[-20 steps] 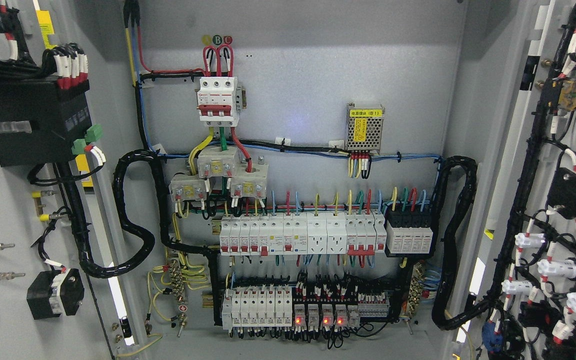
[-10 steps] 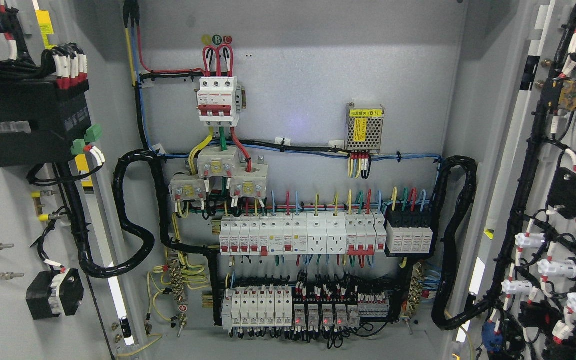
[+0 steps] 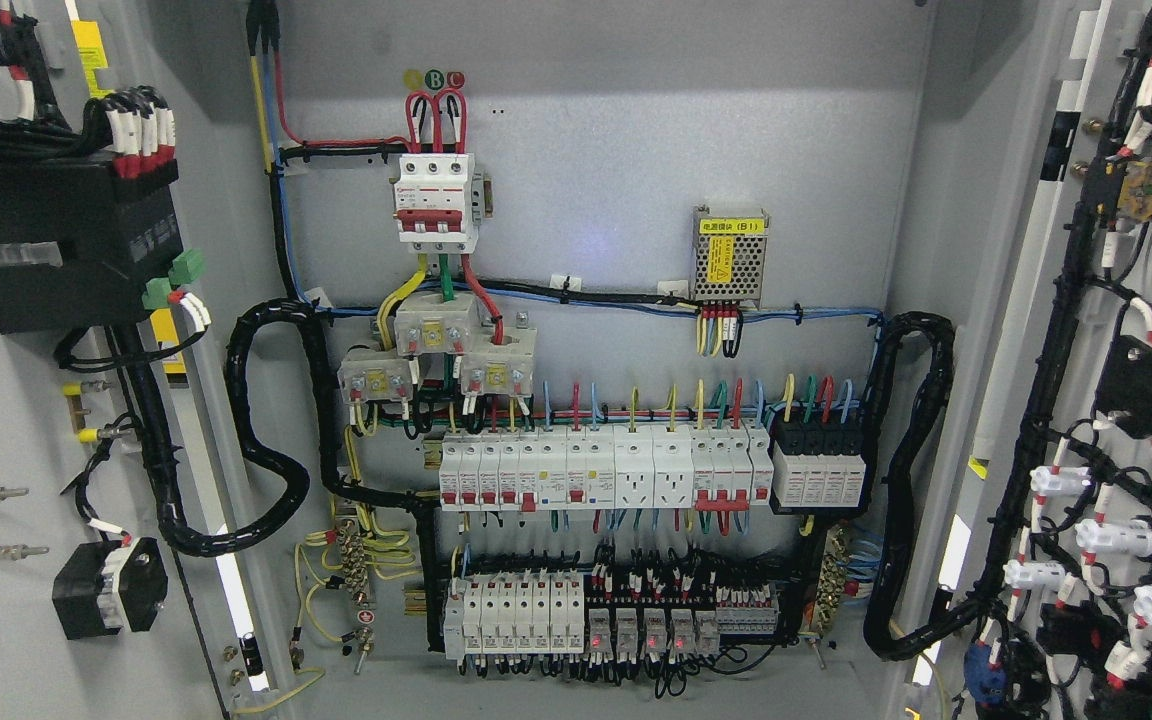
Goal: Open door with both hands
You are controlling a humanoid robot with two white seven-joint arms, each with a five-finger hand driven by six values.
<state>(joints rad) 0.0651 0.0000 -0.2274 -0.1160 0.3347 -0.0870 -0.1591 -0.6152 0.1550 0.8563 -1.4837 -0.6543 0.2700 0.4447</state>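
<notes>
Neither hand appears in the head view, so their state cannot be told. The left door (image 3: 6, 420) and right door (image 3: 1116, 400) stand swung wide, exposing the breakers (image 3: 546, 470). The opening step looks complete; any next move would only be withdrawal.

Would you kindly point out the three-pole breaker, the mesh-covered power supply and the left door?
three-pole breaker (image 3: 437, 200), head view, on its white front.
mesh-covered power supply (image 3: 730, 262), head view, on its perforated cover.
left door (image 3: 6, 620), head view, on its bare inner panel.

Bare back panel (image 3: 616, 150) up top; breaker rows (image 3: 596, 470) and wiring apparently crowding below.
</notes>
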